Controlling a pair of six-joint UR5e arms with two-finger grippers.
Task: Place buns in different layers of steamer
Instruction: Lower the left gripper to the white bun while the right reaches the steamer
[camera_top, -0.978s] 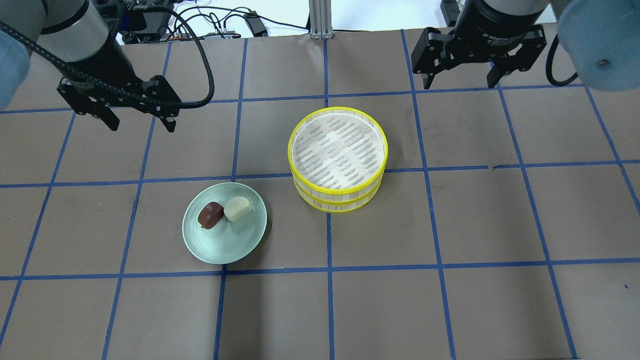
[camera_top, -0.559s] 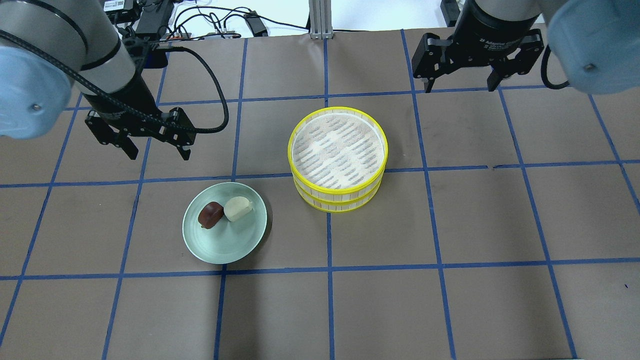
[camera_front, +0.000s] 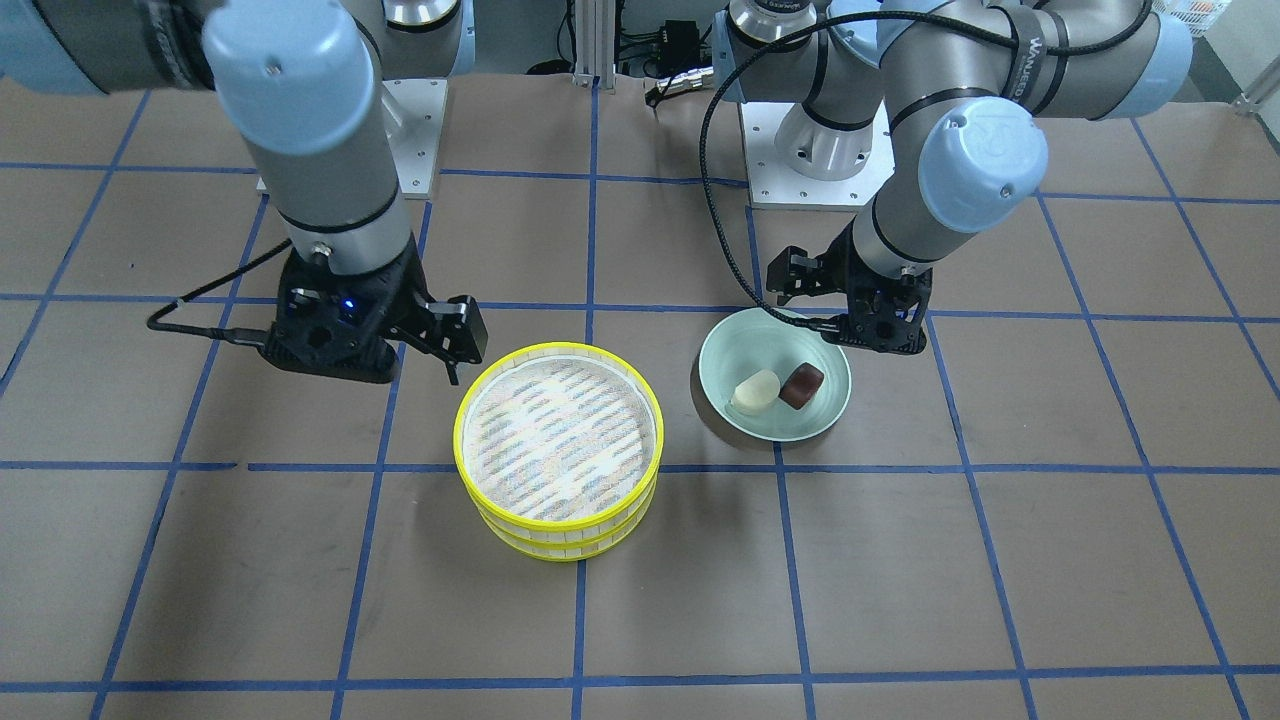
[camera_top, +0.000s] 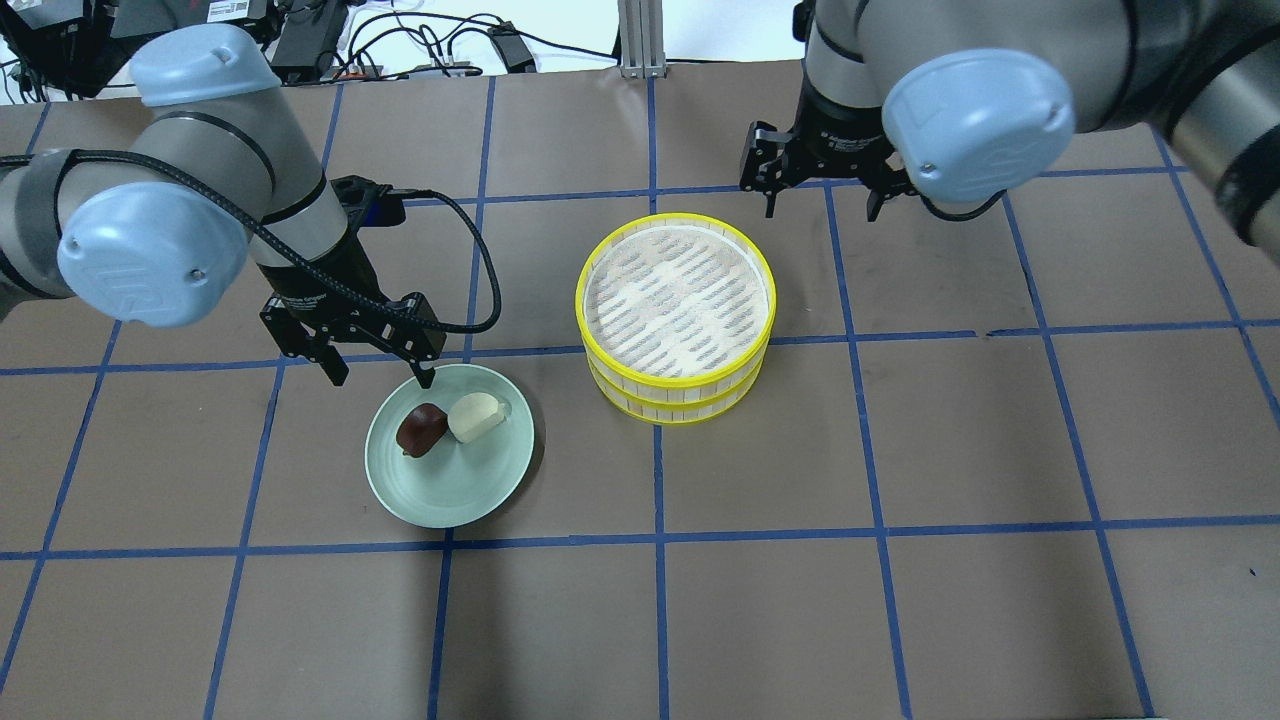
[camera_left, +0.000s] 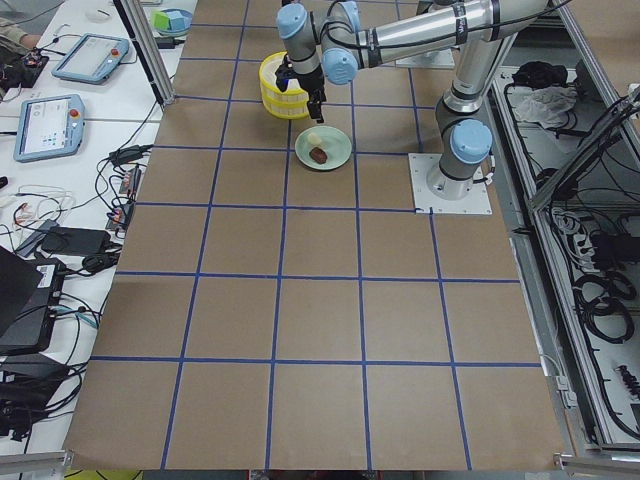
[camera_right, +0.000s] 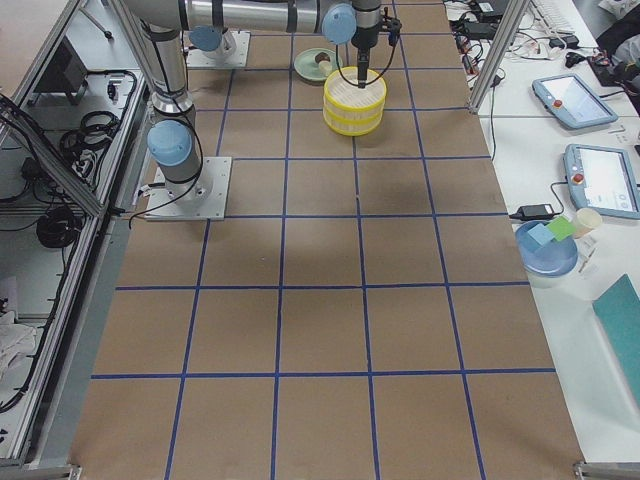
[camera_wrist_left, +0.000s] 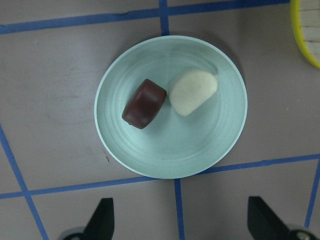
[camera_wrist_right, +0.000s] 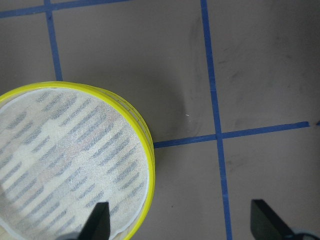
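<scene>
The yellow-rimmed two-tier steamer (camera_top: 676, 316) stands mid-table with its top tier empty; it also shows in the front view (camera_front: 558, 449) and the right wrist view (camera_wrist_right: 70, 160). A cream-white bun (camera_top: 474, 416) and a dark reddish-brown bun (camera_top: 421, 428) lie side by side on a pale green plate (camera_top: 450, 490), and both show in the left wrist view (camera_wrist_left: 193, 91) (camera_wrist_left: 144, 103). My left gripper (camera_top: 377, 372) is open and empty, just behind the plate's far-left rim. My right gripper (camera_top: 822, 203) is open and empty, above the table just behind the steamer's far-right rim.
The table is brown paper with a blue tape grid (camera_top: 660, 480). Cables and gear lie beyond the far edge (camera_top: 430, 50). In the side views, tablets (camera_left: 45, 125) and a plate with blocks (camera_right: 545, 245) sit on the side benches.
My left gripper has moved down and right, from the far left toward the plate. My right gripper has moved left toward the steamer's far-right rim. Buns and steamer have not moved.
</scene>
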